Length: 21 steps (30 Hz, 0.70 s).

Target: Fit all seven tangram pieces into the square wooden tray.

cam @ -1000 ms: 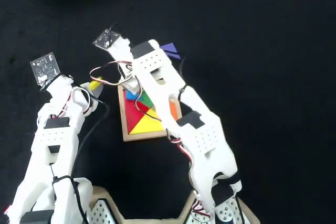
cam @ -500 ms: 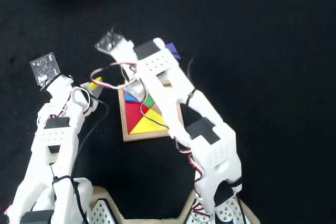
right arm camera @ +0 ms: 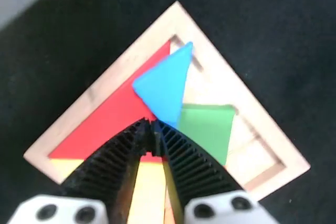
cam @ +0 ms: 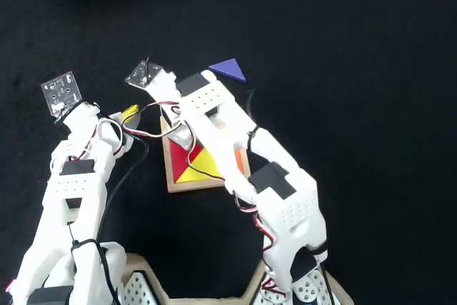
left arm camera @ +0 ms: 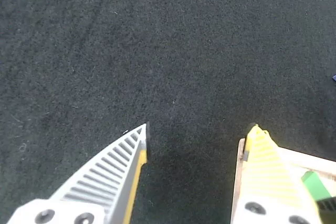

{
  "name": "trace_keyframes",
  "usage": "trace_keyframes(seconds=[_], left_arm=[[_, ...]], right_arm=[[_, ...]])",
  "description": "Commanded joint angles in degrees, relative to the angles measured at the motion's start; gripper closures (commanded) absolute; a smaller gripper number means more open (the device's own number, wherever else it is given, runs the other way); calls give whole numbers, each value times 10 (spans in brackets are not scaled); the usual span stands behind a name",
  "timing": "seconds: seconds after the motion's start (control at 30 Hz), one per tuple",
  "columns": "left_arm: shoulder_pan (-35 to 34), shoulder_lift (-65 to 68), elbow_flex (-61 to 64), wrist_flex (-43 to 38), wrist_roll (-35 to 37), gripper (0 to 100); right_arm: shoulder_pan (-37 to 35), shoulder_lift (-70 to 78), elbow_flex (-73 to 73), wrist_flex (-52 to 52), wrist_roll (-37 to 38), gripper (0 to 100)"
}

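The right gripper (right arm camera: pixel 152 129) hangs over the wooden tray (right arm camera: pixel 113 80), its black fingers pressed together and their tips touching a corner of the blue triangle (right arm camera: pixel 163 85). That piece looks askew. It seems to lie partly over the red piece (right arm camera: pixel 105 124), beside the green one (right arm camera: pixel 207 129). A hard nudge could ride it further up or shift its neighbours, I'd guess. The left gripper (left arm camera: pixel 199 128) hovers spread wide above the black cloth (left arm camera: pixel 157 35), just left of the tray. The purple triangle (cam: pixel 228 69) lies on the cloth beyond the tray — not yet placed.
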Motion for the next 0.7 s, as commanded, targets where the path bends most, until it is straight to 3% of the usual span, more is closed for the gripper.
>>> trace_keyframes(seconds=[0.0, 0.33, 0.67], left_arm=[[0, -11, -4, -14, 4, 708], [0, -11, -4, -14, 4, 708], [0, -11, -6, -14, 4, 708]], right_arm=[[11, -35, -2, -31, 3, 988], [58, 12, -67, -14, 3, 988], [16, 15, -133, 27, -2, 988]])
